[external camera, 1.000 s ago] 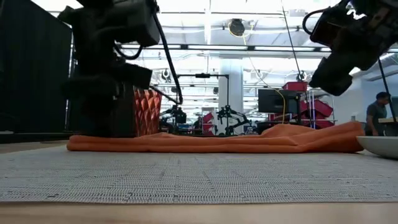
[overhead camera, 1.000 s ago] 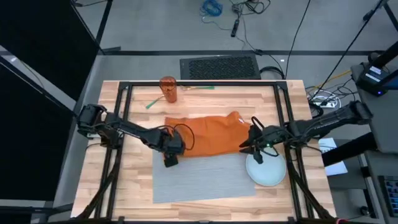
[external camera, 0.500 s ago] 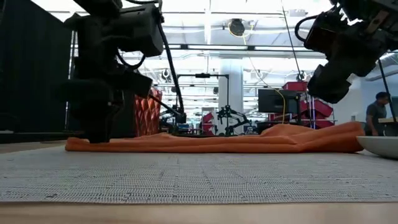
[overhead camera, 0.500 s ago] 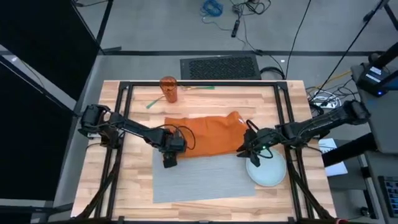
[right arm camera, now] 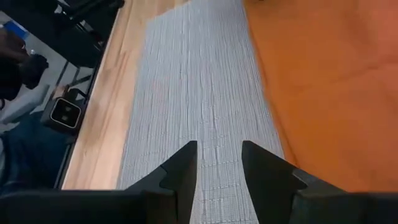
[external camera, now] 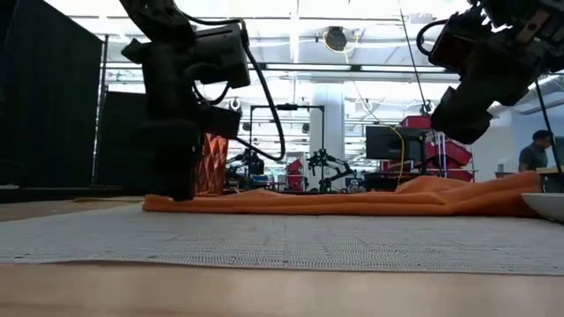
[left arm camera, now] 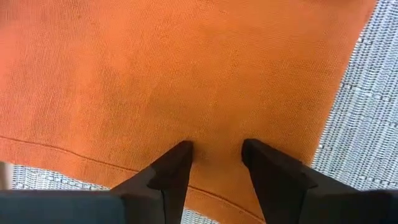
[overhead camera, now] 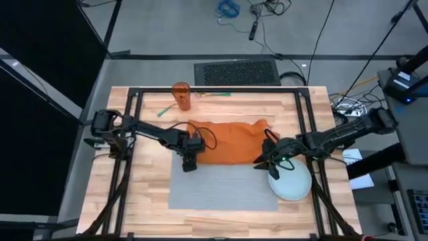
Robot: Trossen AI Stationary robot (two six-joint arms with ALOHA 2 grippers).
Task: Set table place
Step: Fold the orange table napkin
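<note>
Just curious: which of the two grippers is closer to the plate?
Right. The right gripper hangs just beside the plate, at its rim; the left gripper is across the orange napkin, far from it.

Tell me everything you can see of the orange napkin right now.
The orange woven cloth napkin lies spread mostly flat but rumpled, with a hemmed edge, across the far part of the flat grey rectangular woven placemat, its far side on the light wooden tabletop. The left tool stands over its left near corner, fingers apart just above the cloth in the left wrist view. The right tool hangs at its right near edge, beside the round pale plate.
</note>
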